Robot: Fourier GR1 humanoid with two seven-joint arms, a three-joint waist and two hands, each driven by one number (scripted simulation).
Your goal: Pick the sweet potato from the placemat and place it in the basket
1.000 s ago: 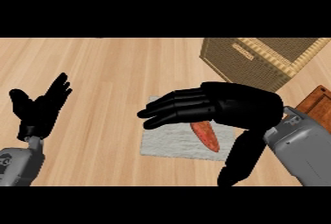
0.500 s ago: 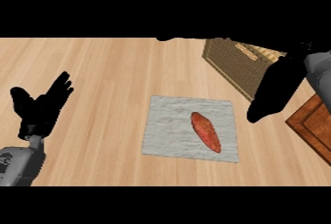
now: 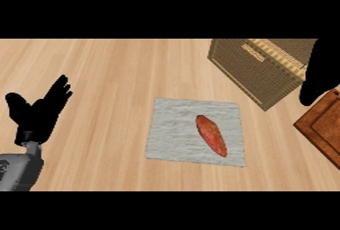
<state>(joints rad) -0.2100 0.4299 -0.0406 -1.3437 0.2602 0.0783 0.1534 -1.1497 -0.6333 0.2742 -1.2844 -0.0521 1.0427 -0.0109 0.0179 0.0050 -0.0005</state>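
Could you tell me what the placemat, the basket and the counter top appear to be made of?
The placemat looks like pale grey cloth, matte, with a mottled, slightly wrinkled surface and soft edges. The basket seems woven, perhaps wicker or rattan: a fine tan mesh on its wall and a lighter striped rim. The counter looks like light wood planks, with lengthwise grain and a smooth, low sheen.

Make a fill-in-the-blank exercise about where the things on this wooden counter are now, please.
1. The long orange sweet potato lies on the grey cloth ____.
2. The woven tan basket holds ____ sweet potato.
3. The black left robot hand, at the view's left edge, rests with its fingers ____.
4. The basket stands to the upper ____ of the grey cloth placemat.

Missing words: placemat; no; open; right
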